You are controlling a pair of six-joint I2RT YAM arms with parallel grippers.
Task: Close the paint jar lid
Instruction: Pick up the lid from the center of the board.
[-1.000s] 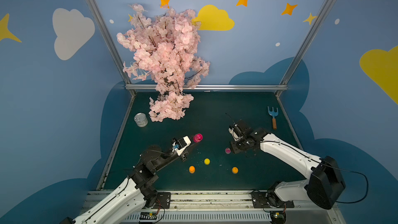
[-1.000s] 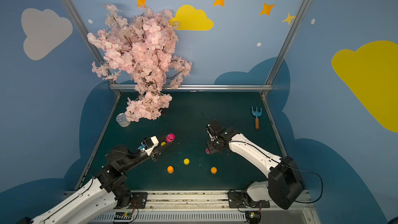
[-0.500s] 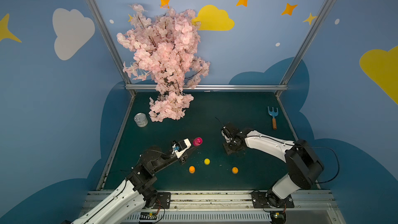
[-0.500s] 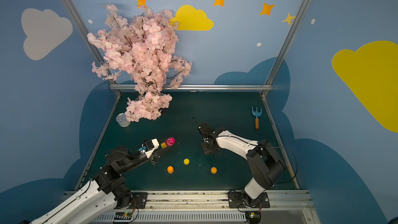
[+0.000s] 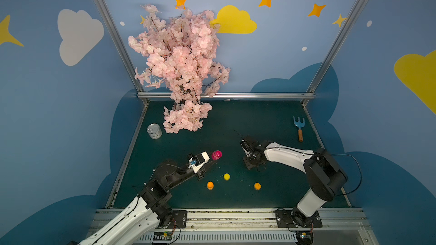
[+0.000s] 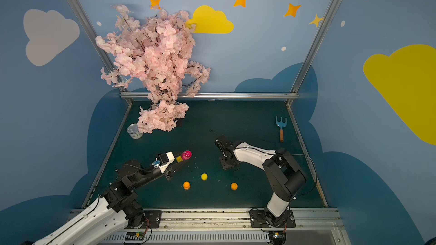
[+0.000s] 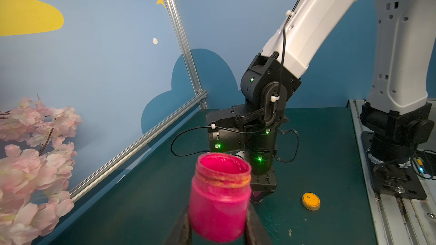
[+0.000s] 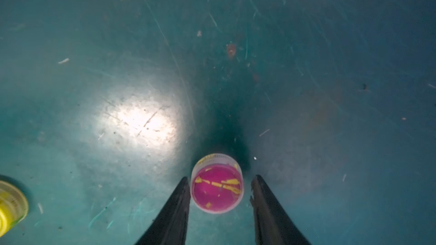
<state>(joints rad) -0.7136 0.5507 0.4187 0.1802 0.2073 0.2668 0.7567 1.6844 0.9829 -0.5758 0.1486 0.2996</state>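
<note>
My left gripper (image 7: pixel 218 219) is shut on the open pink paint jar (image 7: pixel 220 196), held upright just above the table; both top views show the jar (image 5: pixel 216 154) (image 6: pixel 186 154) at that gripper's tip. The lid (image 8: pixel 217 186), white-rimmed with pink and yellow paint inside, lies on the green table. My right gripper (image 8: pixel 221 179) points straight down over it, open. One finger (image 8: pixel 181 199) is almost against the lid's rim and the opposite one stands a little off it. In both top views the right gripper (image 5: pixel 253 164) hides the lid.
Small yellow (image 5: pixel 226 176) and orange (image 5: pixel 210 185) (image 5: pixel 257 186) paint pots stand in front of the arms. A tin can (image 5: pixel 154 131) and the pink blossom tree (image 5: pixel 181 67) are at the back left. A blue rake (image 5: pixel 299 128) lies at the right edge.
My right gripper has moved left and come down over the lid, and its jaws have narrowed around it. The left gripper with the jar has dropped slightly.
</note>
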